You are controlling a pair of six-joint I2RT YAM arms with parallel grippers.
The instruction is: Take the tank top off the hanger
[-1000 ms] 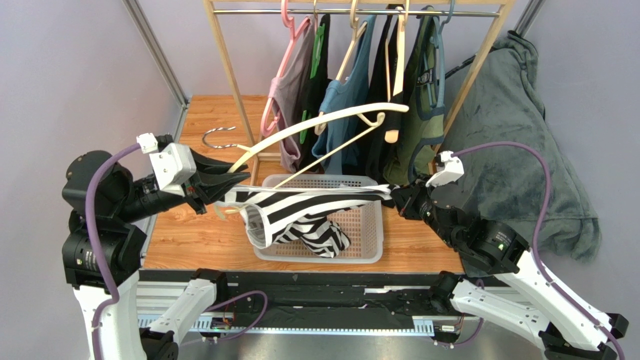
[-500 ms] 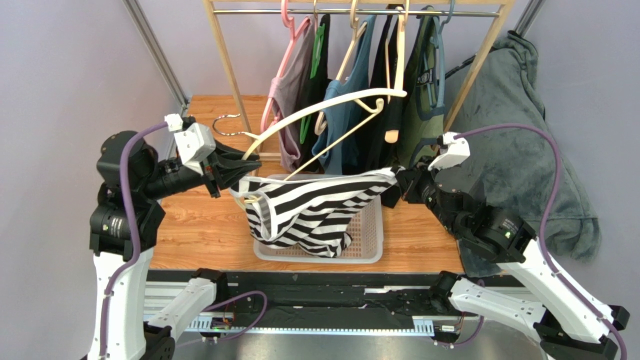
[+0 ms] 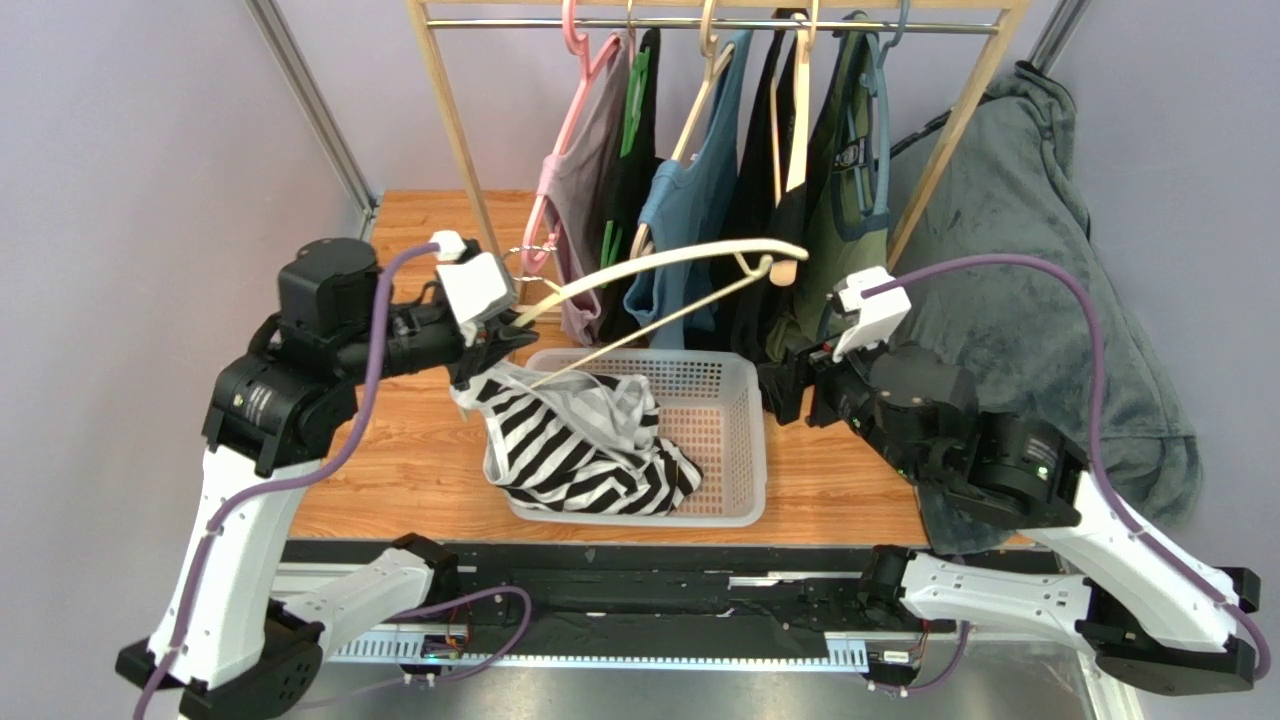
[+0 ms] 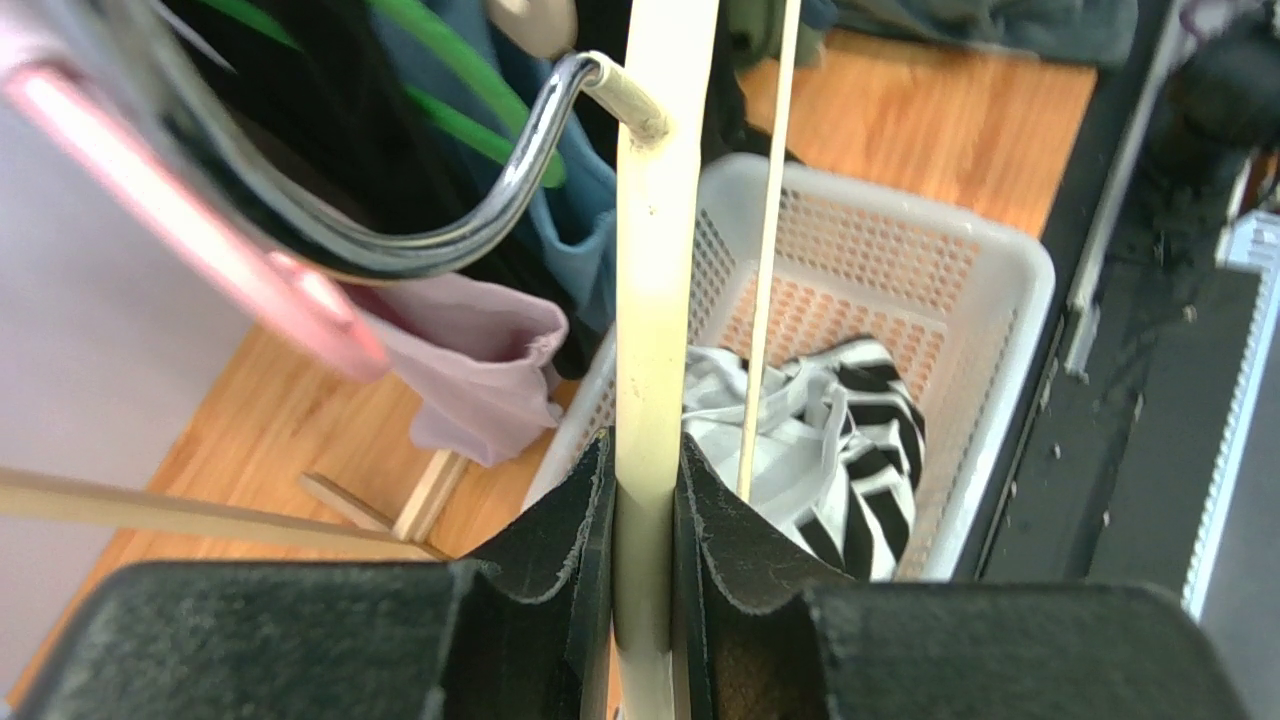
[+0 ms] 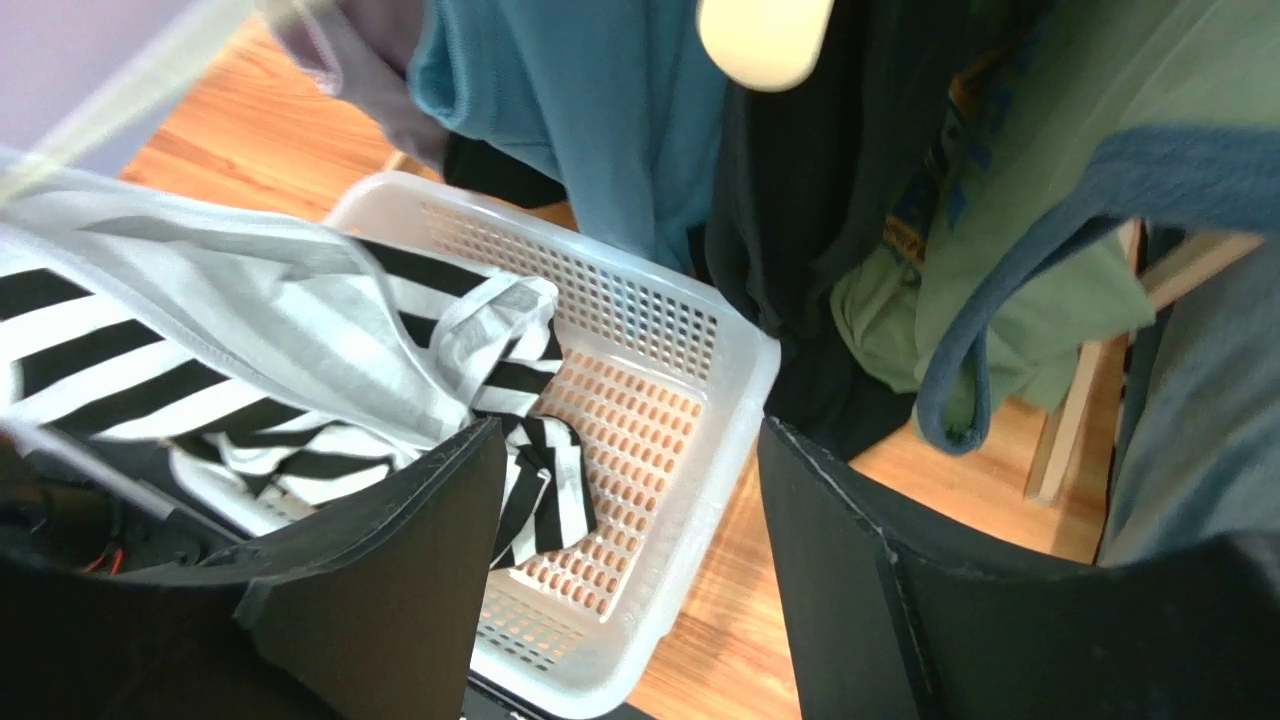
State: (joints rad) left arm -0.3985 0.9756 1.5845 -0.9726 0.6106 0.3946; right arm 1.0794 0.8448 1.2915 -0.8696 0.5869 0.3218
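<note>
Left hand [image 4: 646,458] pinches the cream hanger [image 3: 676,254] near its hook end, forearm raised and reaching toward 2 o'clock. Right hand [image 3: 789,387] hovers at 3 o'clock of the white basket [image 3: 736,435], fingers wide, holding nothing. Striped tank top [image 3: 579,450] lies bunched in the basket, spilling over its 9 o'clock rim.

Text in view: we can read none right now.
tank top [image 3: 579,450]: stripes only, no lettering we can make out.
hanger [image 3: 676,257]: plain to us.
basket [image 3: 721,428]: no legible mark.
</note>
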